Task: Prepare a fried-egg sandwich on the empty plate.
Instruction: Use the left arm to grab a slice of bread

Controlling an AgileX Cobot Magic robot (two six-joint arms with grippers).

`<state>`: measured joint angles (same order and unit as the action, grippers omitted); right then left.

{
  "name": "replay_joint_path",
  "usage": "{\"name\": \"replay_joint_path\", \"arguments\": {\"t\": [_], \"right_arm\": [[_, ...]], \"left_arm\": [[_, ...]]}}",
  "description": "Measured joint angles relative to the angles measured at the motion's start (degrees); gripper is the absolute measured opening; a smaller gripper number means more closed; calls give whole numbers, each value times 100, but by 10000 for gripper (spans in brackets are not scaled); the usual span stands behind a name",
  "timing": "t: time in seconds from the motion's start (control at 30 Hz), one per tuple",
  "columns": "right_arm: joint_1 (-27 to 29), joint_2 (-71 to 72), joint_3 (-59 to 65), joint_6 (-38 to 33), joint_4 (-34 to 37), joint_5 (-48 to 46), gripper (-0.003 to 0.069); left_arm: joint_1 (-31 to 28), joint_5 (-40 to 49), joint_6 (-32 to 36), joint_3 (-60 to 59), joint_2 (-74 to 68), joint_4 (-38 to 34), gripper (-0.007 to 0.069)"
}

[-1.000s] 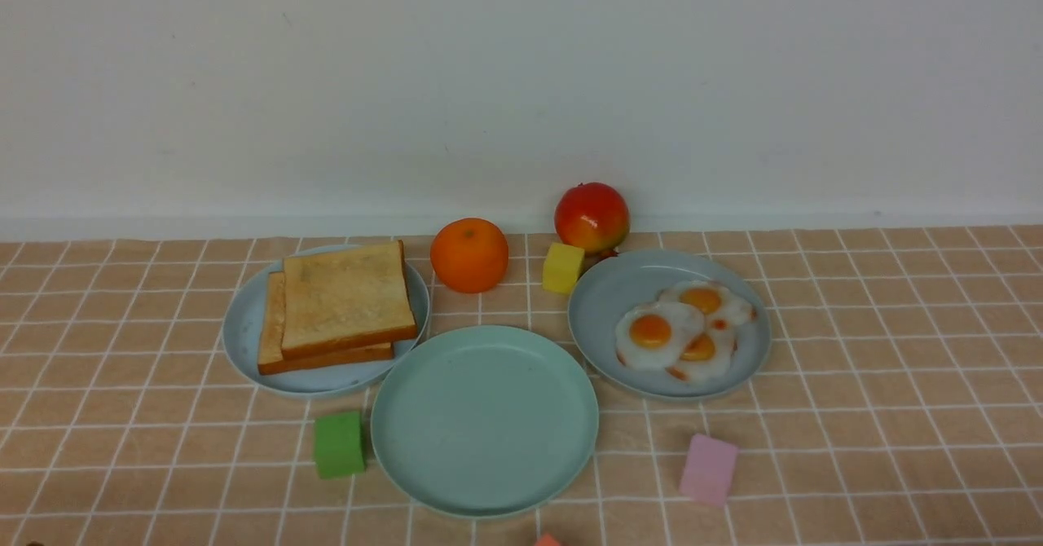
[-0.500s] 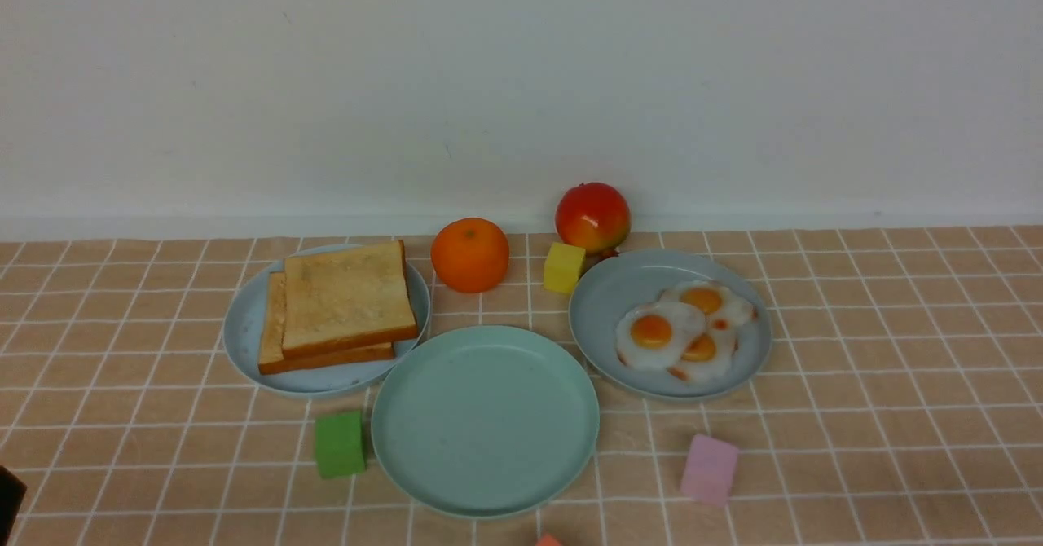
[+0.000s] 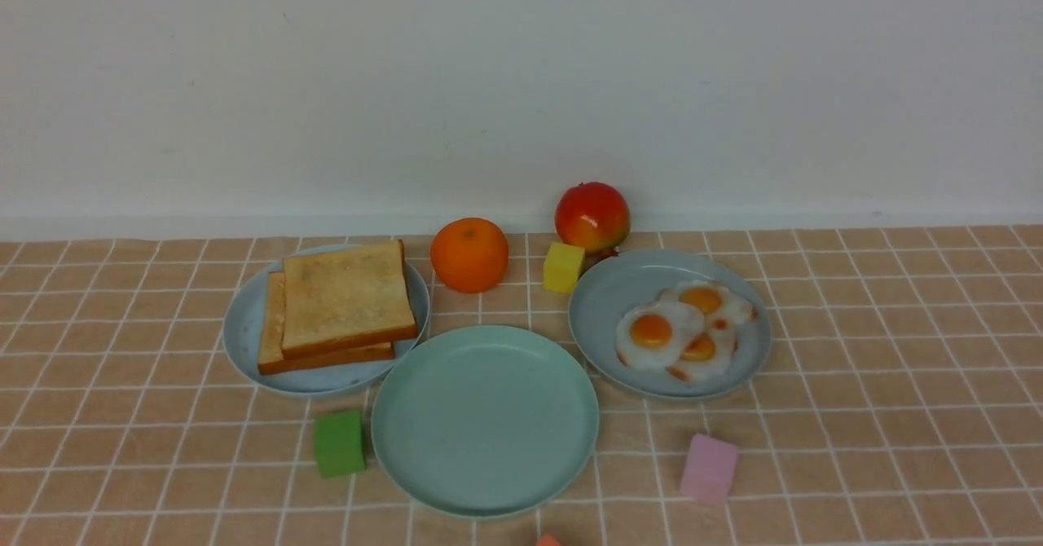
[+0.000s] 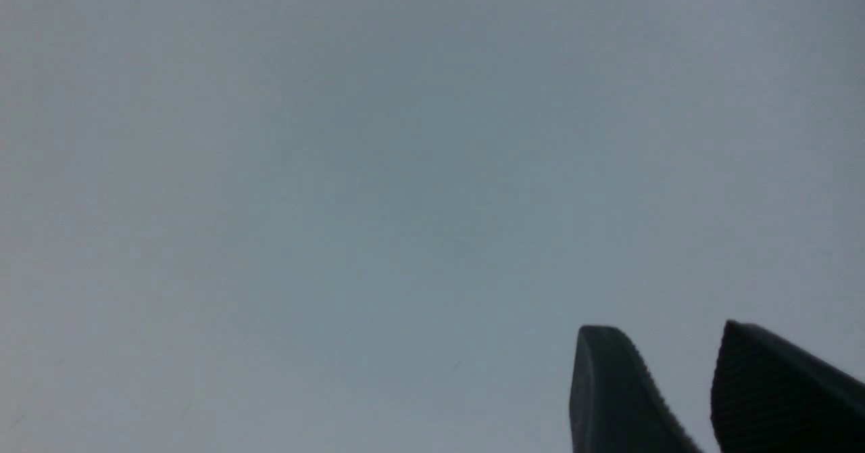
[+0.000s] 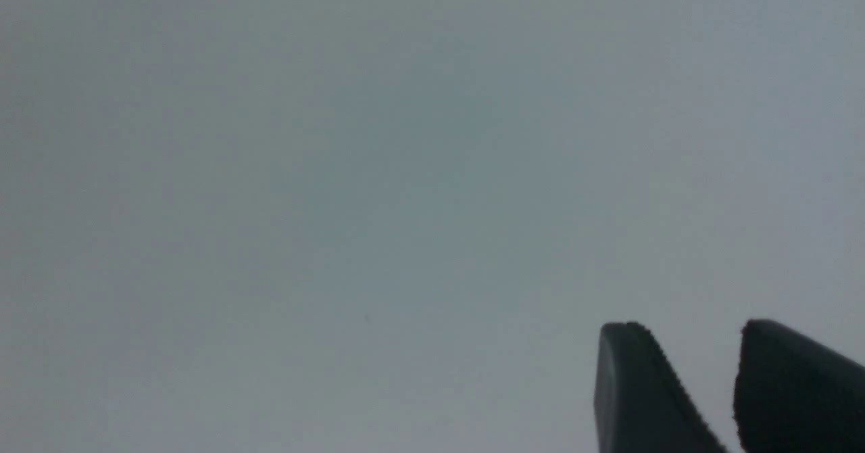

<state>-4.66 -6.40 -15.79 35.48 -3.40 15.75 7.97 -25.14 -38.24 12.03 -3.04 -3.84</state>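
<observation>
The empty plate (image 3: 485,420), round and mint green, lies at the front centre with nothing on it. Two toasted bread slices (image 3: 342,301) are stacked on a pale blue plate (image 3: 240,326) to its left. On a grey-blue plate (image 3: 619,285) to the right lie three fried eggs, the largest one nearest the front left. No fried-egg sandwich is in view. Neither arm shows in the front view. My left gripper (image 4: 665,331) and right gripper (image 5: 689,328) each show two dark fingertips apart, nothing between them, against a blank grey surface.
An orange (image 3: 468,254), a red apple (image 3: 592,217) and a yellow cube (image 3: 563,267) stand behind the plates. A green cube (image 3: 340,443) sits left of the mint plate, a pink cube (image 3: 708,468) to its right, and a small orange piece (image 3: 547,540) at the front edge.
A dark part that showed at the front view's lower left edge half a second ago is gone from view. Nothing on the table has moved.
</observation>
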Motion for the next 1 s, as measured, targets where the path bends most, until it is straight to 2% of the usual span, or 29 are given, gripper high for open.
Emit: {"name": "replay_joint_path", "arguments": {"t": [0.03, 0.2, 0.37, 0.43, 0.5, 0.63, 0.7, 0.77, 0.83, 0.87, 1.0], "right_arm": [[0, 0, -71, 8, 0, 0, 241], [0, -1399, -2045, 63, -476, -432, 241], [0, -2637, -3378, 69, -1266, -2207, 241], [0, -2888, -3510, 69, -1342, -2713, 241], [0, -3343, -3552, 69, -1491, -3698, 241], [0, -3908, -3430, 69, -1461, -4612, 241], [0, -4045, -3387, 69, -1297, -4716, 241], [0, -4371, -3349, 8, -711, -4869, 241], [0, -4615, -3337, -354, -52, -5026, 241], [0, -4723, -3337, -610, 340, -5098, 241], [0, -5045, -3318, -2581, 1880, -5596, 241]], "left_arm": [[0, 51, 0, 80, -44, 0, 239], [0, 1963, -5, 2312, -1538, 112, 239], [0, 4398, 143, 3866, -2910, 601, 239], [0, 4774, 197, 3991, -3204, 788, 239], [0, 5587, 308, 4049, -3785, 1207, 239], [0, 6295, 317, 4053, -4615, 1418, 239], [0, 6427, 311, 4053, -4925, 1411, 239], [0, 6531, 294, 4053, -5601, 1227, 239], [0, 6464, 290, 4053, -6184, 1039, 239], [0, 6363, 290, 4053, -6458, 938, 239], [0, 6000, 314, 4139, -7345, 619, 239]]}}
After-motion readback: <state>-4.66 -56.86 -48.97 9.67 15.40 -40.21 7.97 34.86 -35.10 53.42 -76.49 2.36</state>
